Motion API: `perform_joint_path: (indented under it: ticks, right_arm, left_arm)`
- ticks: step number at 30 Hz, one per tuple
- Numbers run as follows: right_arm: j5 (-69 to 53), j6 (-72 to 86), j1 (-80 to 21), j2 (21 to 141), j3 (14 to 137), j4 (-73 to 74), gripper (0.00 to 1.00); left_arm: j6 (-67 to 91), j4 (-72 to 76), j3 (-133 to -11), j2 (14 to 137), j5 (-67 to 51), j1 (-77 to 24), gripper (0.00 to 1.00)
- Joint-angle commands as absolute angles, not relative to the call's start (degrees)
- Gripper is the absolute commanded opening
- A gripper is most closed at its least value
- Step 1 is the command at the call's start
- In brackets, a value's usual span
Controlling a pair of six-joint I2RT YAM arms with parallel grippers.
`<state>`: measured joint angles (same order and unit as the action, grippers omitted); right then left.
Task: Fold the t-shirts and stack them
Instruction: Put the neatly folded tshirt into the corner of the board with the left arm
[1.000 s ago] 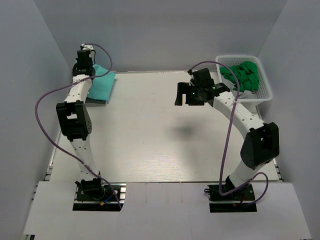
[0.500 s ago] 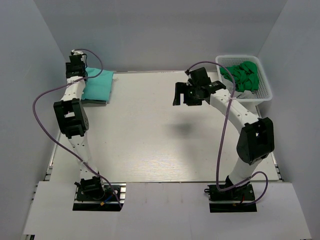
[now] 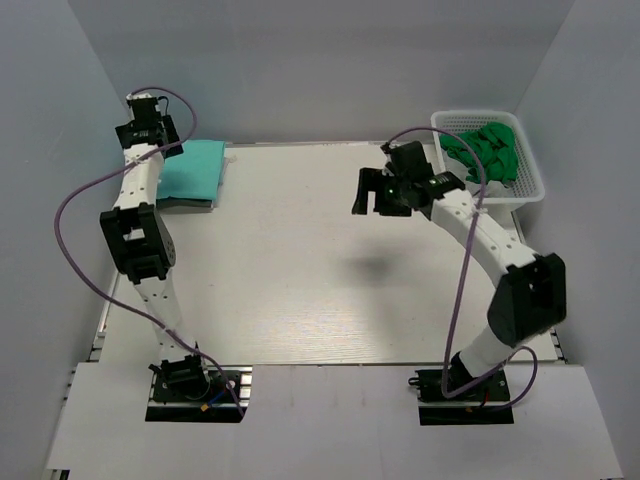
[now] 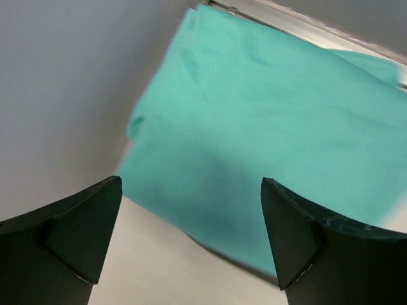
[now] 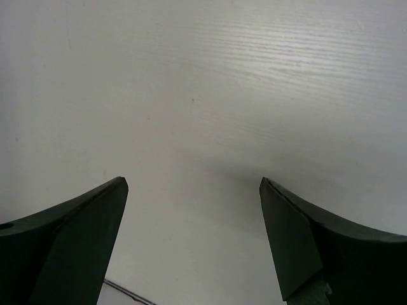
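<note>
The white basket holds crumpled green cloth. Far to its left, a folded teal t-shirt lies flat beneath the left gripper, its jaws spread wide and empty. Just left of the basket, the right gripper also gapes empty.

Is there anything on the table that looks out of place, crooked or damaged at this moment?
Nothing stands out. The folded teal t-shirt lies flat in the far left corner on a dark t-shirt, slightly skewed to the table edge. Green cloth sits crumpled in the basket.
</note>
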<state>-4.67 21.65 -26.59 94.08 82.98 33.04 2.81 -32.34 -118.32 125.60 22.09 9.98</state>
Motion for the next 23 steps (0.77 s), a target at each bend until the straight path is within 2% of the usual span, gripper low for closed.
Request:
perform_joint_path:
  ticks: [1, 3, 5, 6, 10, 17, 23]
  right_arm:
    - [-1.68, 23.81, -26.28, 85.0, 78.32, 29.19, 0.9]
    - [-1.06, 24.6, -26.28, 80.09, 73.05, 28.65, 0.9]
    - [-1.4, 24.7, -26.63, 76.14, 68.4, 28.91, 0.9]
    - [-2.1, 25.31, -26.89, 72.98, 67.25, 28.74, 0.9]
    - [-1.85, 27.69, -26.46, 59.7, 53.21, 26.11, 0.9]
    - [3.08, 30.67, -26.54, 37.12, 38.09, 20.49, 0.9]
    - [4.04, 31.03, -26.46, 29.27, 33.57, 16.61, 0.9]
  left_arm:
    - [12.99, -41.04, -116.56, 111.82, 11.81, 7.92, 1.0]
    - [16.6, -40.44, -106.47, 102.98, -0.27, 7.3, 1.0]
    - [20.19, -36.67, -89.71, 94.61, -6.3, 4.67, 1.0]
    - [21.26, -30.47, -76.86, 84.65, -9.72, 2.31, 1.0]
    - [24.79, -24.95, -56.39, 63.96, -17.63, 0.0, 1.0]
    - [24.52, -34.72, -46.15, 48.97, -20.81, -0.53, 1.0]
    - [26.89, -32.51, -46.05, 41.57, -21.36, -0.53, 1.0]
